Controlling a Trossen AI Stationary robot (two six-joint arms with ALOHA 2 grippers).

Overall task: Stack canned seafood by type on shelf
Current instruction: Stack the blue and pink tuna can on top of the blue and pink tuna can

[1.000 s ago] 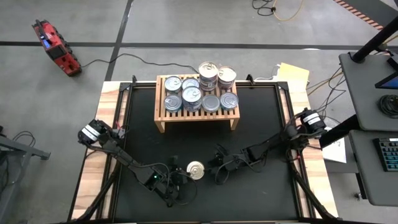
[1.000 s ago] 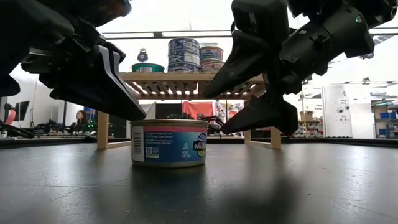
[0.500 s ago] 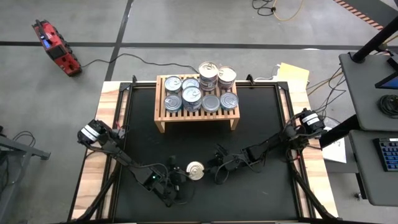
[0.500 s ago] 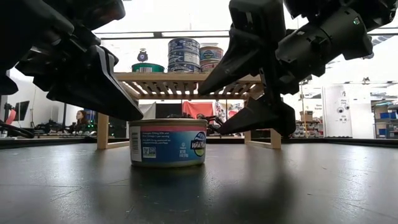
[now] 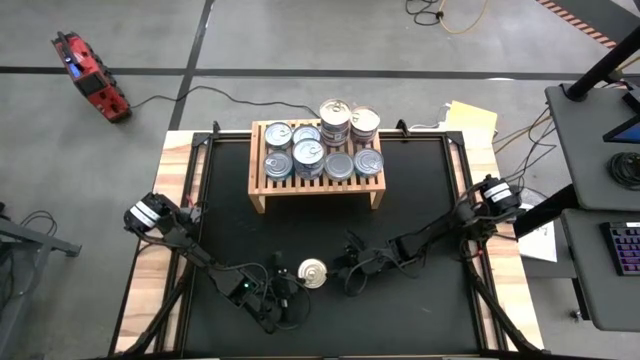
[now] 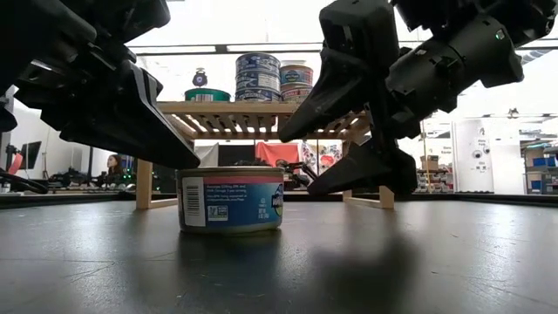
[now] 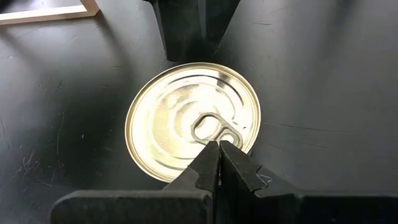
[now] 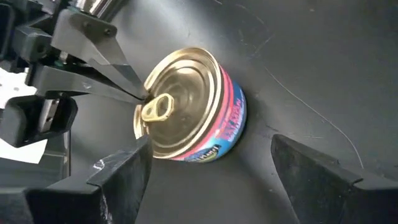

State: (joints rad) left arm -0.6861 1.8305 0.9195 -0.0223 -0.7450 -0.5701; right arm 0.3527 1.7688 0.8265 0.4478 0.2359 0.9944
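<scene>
tin (image 7: 186,121): round, gold ribbed lid, pull-tab | mat (image 7: 323,74): black, scuffed

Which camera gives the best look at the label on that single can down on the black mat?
The low view: the can stands side-on there, so its pink and blue label and barcode face the camera. The right wrist view shows part of the label at a slant. The high and left wrist views show only the gold lid and its pull tab.
</scene>
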